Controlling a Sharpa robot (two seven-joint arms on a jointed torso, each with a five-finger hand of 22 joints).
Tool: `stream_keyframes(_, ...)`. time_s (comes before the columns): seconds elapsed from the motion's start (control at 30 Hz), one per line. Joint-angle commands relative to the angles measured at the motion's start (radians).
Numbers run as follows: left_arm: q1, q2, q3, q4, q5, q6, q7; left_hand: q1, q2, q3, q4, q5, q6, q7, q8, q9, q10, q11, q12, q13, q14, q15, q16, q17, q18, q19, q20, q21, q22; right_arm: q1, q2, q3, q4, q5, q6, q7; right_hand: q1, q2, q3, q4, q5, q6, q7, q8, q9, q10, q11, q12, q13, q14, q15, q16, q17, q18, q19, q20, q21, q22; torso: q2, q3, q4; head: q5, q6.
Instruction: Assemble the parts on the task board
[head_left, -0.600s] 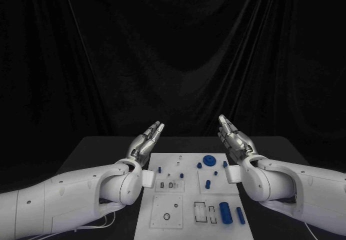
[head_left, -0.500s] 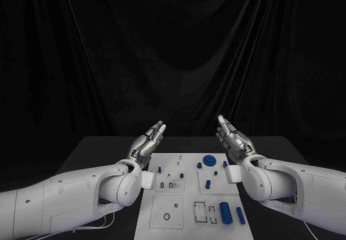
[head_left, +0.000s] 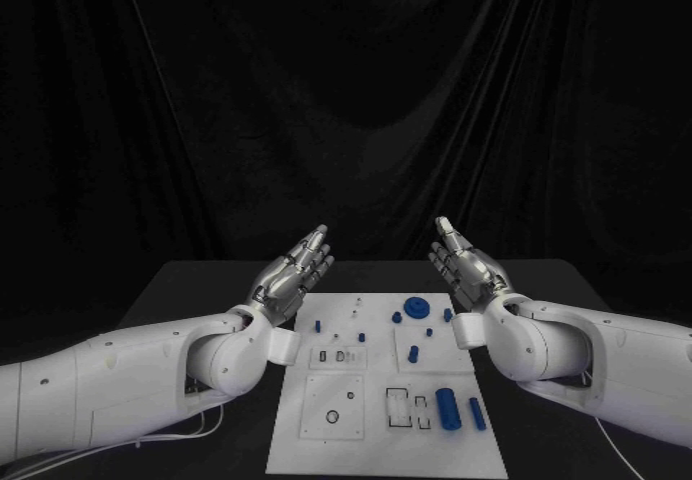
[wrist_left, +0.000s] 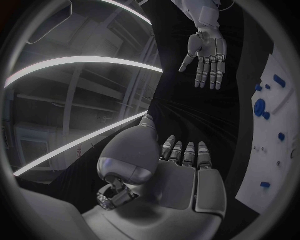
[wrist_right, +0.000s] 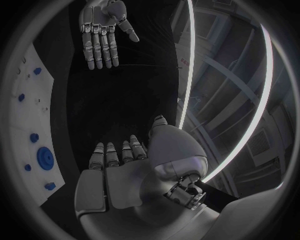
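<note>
Plainly, neither hand held anything: the fingers of the silver left hand were stretched out straight and slightly apart, and those of the silver right hand likewise, both raised above the far edge of the flat white task board at the lower centre of the head view. No part had been gripped, so the assembly looked to be at its very start. The next move, I judged, called for lowering one hand to a loose piece and pinching it. On the board I counted one round blue disc, two blue cylinders lying side by side at lower right, and several small blue pegs, too small to count surely. The black bench carried the board.
</note>
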Motion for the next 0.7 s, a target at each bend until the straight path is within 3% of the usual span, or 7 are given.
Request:
stream_keyframes(0.03, 0.003, 0.0, 0.001, -0.004, 0.025, 0.087, 0.093, 0.011, -0.002, -0.006, -0.001, 0.006, 0.002, -0.011, 0.006, 0.001, 0.0, -0.013, -0.007, -0.001, 0.0, -0.065, -0.004, -0.001, 0.014, 0.002, 0.01, -0.006, -0.002, 0.002, -0.002, 0.001, -0.002, 0.014, 0.076, -0.007, 0.02, -0.004, 0.003, -0.011, -0.003, 0.009, 0.006, 0.006, 0.001, 0.001, 0.012, -0.004, -0.001, 0.0, -0.115, -0.004, -0.002, 0.014, 0.0, 0.016, -0.004, -0.001, 0.002, -0.0004, 0.0003, -0.006, -0.016)
stream_keyframes(0.3, 0.002, 0.005, 0.001, -0.023, 0.025, 0.107, 0.077, 0.016, 0.002, -0.006, 0.001, 0.0, 0.01, -0.012, 0.007, 0.002, 0.0, -0.016, -0.007, -0.001, 0.0, -0.057, -0.004, -0.001, 0.015, 0.002, 0.017, -0.006, -0.002, 0.002, -0.003, 0.001, -0.007, 0.014, 0.089, -0.026, 0.056, -0.022, 0.008, -0.046, 0.008, 0.056, 0.044, 0.014, 0.007, 0.023, 0.075, 0.014, 0.008, 0.0, -0.014, -0.004, -0.002, 0.014, 0.003, 0.096, -0.001, 0.001, 0.001, -0.0005, -0.0009, -0.006, -0.033)
stream_keyframes(0.4, 0.002, 0.007, 0.0, -0.032, 0.014, 0.121, 0.072, 0.023, 0.008, -0.002, 0.0, 0.008, 0.02, -0.005, 0.009, 0.003, 0.0, -0.01, -0.007, -0.001, 0.0, -0.048, -0.004, -0.001, 0.014, 0.002, 0.022, -0.006, -0.002, 0.002, -0.004, 0.001, -0.01, 0.012, 0.092, -0.028, 0.141, -0.064, 0.018, -0.141, 0.003, 0.087, 0.085, 0.019, 0.009, 0.029, 0.082, 0.023, 0.011, 0.0, 0.005, -0.004, -0.001, 0.015, 0.017, 0.123, 0.008, 0.008, 0.001, -0.0004, -0.0008, -0.007, -0.046)
stream_keyframes(0.5, 0.001, 0.005, 0.0, -0.041, -0.02, 0.135, 0.071, 0.095, 0.009, 0.031, 0.001, 0.129, 0.036, 0.006, 0.012, 0.005, 0.0, -0.002, -0.007, -0.001, 0.0, -0.016, -0.004, -0.001, 0.013, 0.002, 0.059, -0.006, -0.002, 0.002, -0.008, 0.001, -0.014, -0.009, 0.088, -0.031, 0.221, -0.101, 0.041, -0.187, 0.014, 0.091, 0.092, 0.017, 0.01, 0.041, 0.109, 0.048, 0.017, 0.015, 0.034, 0.004, 0.005, 0.015, 0.052, 0.164, 0.027, 0.019, 0.0, -0.0003, -0.0006, -0.008, -0.061)
stream_keyframes(0.57, 0.001, 0.0, 0.0, -0.048, -0.06, 0.142, 0.075, 0.159, 0.001, 0.043, 0.001, 0.208, 0.045, 0.011, 0.013, 0.006, 0.0, 0.003, -0.007, -0.001, 0.0, -0.008, -0.004, -0.001, 0.015, 0.002, 0.076, -0.006, -0.002, 0.004, -0.01, 0.001, -0.02, -0.038, 0.09, -0.039, 0.252, -0.122, 0.058, -0.195, 0.001, 0.118, 0.108, 0.023, 0.013, 0.053, 0.144, 0.08, 0.024, 0.072, 0.103, 0.033, 0.021, 0.017, 0.138, 0.217, 0.073, 0.042, 0.0, -0.0002, 0.0001, -0.007, -0.073)
stream_keyframes(0.6, 0.001, -0.003, 0.0, -0.05, -0.078, 0.143, 0.077, 0.184, -0.003, 0.048, 0.0, 0.242, 0.052, 0.013, 0.014, 0.007, 0.0, 0.006, -0.007, -0.001, 0.0, -0.004, -0.004, -0.001, 0.015, 0.002, 0.084, -0.006, -0.002, 0.005, -0.012, 0.001, -0.023, -0.054, 0.089, -0.042, 0.281, -0.136, 0.075, -0.194, 0.002, 0.165, 0.098, 0.044, 0.02, 0.075, 0.177, 0.124, 0.031, 0.181, 0.151, 0.087, 0.042, 0.012, 0.307, 0.251, 0.156, 0.079, 0.001, -0.0009, 0.0003, -0.005, -0.081)
stream_keyframes(0.7, 0.001, -0.016, 0.0, -0.056, -0.127, 0.144, 0.084, 0.238, -0.013, 0.058, -0.003, 0.304, 0.069, 0.021, 0.017, 0.008, 0.0, 0.018, -0.007, -0.001, 0.0, 0.01, -0.004, -0.001, 0.016, 0.002, 0.105, -0.006, -0.002, 0.014, -0.014, 0.001, -0.034, -0.121, 0.08, -0.056, 0.304, -0.145, 0.086, -0.193, 0.006, 0.201, 0.121, 0.07, 0.024, 0.115, 0.216, 0.192, 0.041, 0.339, 0.162, 0.157, 0.066, 0.016, 0.594, 0.261, 0.294, 0.133, 0.001, -0.001, 0.0002, 0.001, -0.101)
